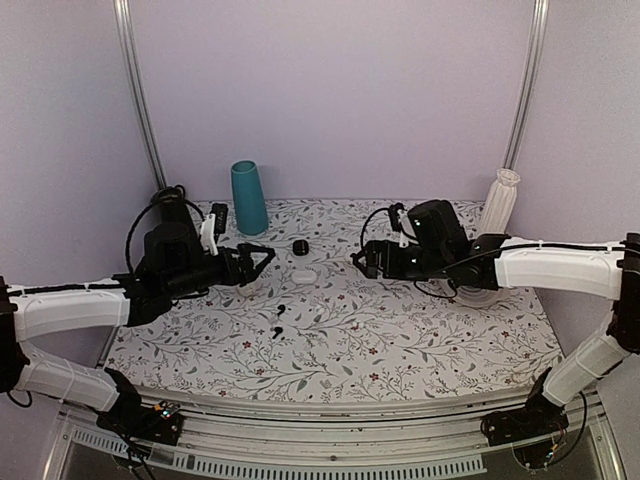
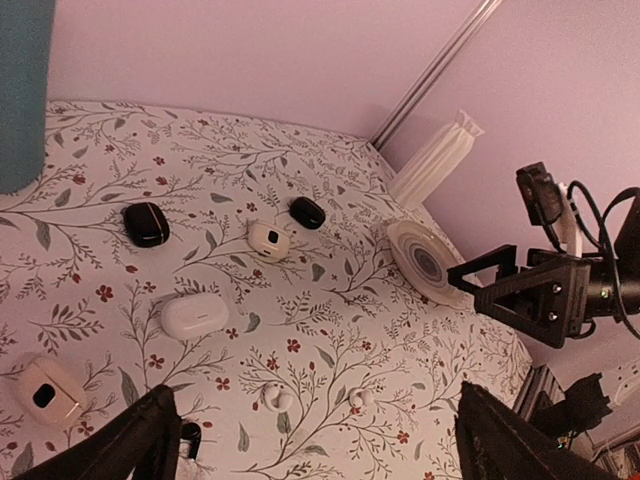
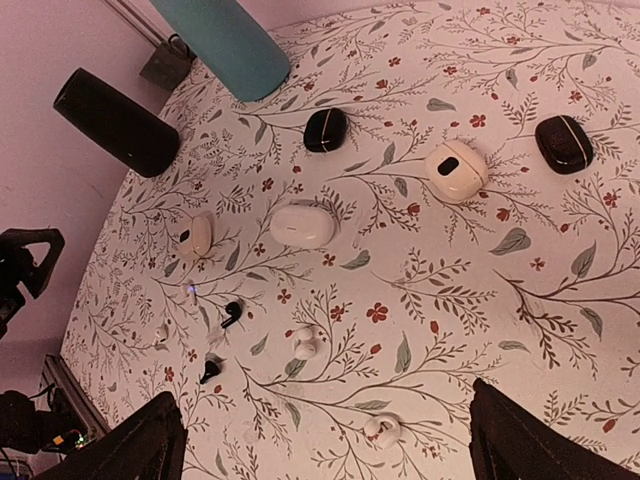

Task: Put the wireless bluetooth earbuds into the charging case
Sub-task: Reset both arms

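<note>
Top external view showed the small glossy white rounded plastic charging case [image 1: 304, 274] lying on the floral-patterned surface [image 1: 420, 340], roughly midway between the two sets of jaws. Its lid was shut. The left jaws were spread wide and held nothing, pointing in at the case from its left. The right jaws, just as wide and just as empty, faced it from the right. The gap on the left looked a little smaller, so the left jaws seemed the nearer, though only narrowly. The case's long axis appeared to run across the surface from one arm toward the other, so either set of jaws would meet it end-on unless the wrist turned. In the right wrist view one small white earbud [image 3: 305, 340] lay loose just on the camera's side of the case, and another white earbud [image 3: 383, 428] lay closer to the fingertips. Two small black earbuds [image 3: 231, 314] lay off to the left of these. A cream rounded case [image 3: 456, 170] and two black pebble-shaped cases [image 3: 325, 130] sat beyond the white one, apart from it. Judging by colour, the white earbuds belonged in the case, and its lid had to be raised before either could go in.
</note>
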`<state>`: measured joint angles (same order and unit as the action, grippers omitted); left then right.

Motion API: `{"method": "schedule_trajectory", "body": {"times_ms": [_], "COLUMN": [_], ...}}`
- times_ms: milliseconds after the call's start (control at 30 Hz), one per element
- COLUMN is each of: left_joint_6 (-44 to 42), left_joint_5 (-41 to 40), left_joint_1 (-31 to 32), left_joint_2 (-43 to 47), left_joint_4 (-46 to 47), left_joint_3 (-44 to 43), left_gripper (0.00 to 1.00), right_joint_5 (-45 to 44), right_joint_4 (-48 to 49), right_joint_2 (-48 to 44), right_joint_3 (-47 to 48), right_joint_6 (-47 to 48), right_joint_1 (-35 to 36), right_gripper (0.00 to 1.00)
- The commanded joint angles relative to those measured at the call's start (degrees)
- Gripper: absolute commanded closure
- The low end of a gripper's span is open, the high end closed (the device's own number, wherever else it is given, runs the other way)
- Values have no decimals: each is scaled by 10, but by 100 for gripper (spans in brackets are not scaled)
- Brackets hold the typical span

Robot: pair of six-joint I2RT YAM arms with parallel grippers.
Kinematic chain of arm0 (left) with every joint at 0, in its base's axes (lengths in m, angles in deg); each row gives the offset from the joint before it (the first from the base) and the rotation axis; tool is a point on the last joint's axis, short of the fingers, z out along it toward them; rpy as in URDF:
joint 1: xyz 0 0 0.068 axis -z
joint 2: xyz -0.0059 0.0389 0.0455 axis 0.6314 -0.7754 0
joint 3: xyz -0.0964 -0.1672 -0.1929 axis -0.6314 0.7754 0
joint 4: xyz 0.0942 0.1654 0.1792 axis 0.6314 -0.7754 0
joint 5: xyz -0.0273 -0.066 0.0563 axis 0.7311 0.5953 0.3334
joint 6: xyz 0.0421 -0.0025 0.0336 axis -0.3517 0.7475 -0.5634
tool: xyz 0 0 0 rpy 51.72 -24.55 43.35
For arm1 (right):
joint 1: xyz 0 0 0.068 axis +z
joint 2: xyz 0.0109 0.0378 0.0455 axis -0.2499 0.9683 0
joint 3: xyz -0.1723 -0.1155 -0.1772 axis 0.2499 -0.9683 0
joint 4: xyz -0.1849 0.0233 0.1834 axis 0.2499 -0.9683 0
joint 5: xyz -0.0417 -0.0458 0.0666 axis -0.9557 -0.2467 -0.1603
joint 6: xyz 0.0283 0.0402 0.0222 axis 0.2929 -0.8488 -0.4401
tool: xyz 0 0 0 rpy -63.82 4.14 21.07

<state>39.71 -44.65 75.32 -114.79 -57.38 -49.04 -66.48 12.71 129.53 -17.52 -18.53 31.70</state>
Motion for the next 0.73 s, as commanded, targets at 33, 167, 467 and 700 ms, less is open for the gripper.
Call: {"method": "schedule_trajectory", "body": {"times_ms": [33, 167, 467, 700], "left_joint_6": [2, 2, -5, -17], "left_joint_5": [6, -4, -38, -46], "left_joint_1": [-7, -5, 8, 14], "left_joint_2": [-24, -37, -46, -58], "left_joint_4": [32, 57, 54, 63], "left_joint_3": [9, 12, -1, -14], "left_gripper": [4, 4, 4, 4], "right_joint_5": [-24, -49, -104, -114], "right_joint_4": [88, 111, 132, 154], "right_joint_2": [-101, -159, -202, -200], "right_joint_3": [-77, -118, -167, -157], "right_joint_6": [28, 44, 38, 77], "right_joint_1": [0, 0, 0, 0], "right_gripper": [1, 1, 1, 1]}}
